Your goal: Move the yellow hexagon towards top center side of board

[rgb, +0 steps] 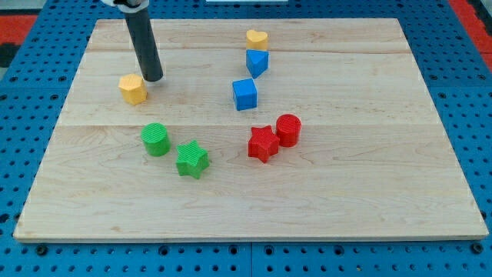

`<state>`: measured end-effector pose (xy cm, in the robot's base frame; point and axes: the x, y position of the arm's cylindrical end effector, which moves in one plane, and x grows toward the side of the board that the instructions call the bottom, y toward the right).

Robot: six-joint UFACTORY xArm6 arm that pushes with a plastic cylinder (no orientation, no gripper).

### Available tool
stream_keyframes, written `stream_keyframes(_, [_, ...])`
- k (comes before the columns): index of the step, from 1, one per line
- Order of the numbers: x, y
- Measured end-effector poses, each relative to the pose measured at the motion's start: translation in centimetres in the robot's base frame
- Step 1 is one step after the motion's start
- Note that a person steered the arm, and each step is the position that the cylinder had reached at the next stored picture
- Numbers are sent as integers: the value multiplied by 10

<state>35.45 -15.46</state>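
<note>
End effector here was a bare dark rod with nothing to grasp; its tip (153, 78) rested just right of the yellow hexagon (133, 89), near the counter's (369, 192) left edge. Little looked done: top centre stayed well off to the view's upper right. Being squat, the hexagon showed no clear long axis or heading.
</note>
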Motion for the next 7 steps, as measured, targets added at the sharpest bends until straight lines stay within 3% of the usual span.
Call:
stream_keyframes(1, [59,-27])
stream_keyframes(2, [73,-18])
stream_keyframes(3, [123,-33])
stream_keyframes(4, [85,-96])
stream_keyframes(5, [60,-72])
stream_keyframes(7, [56,-30])
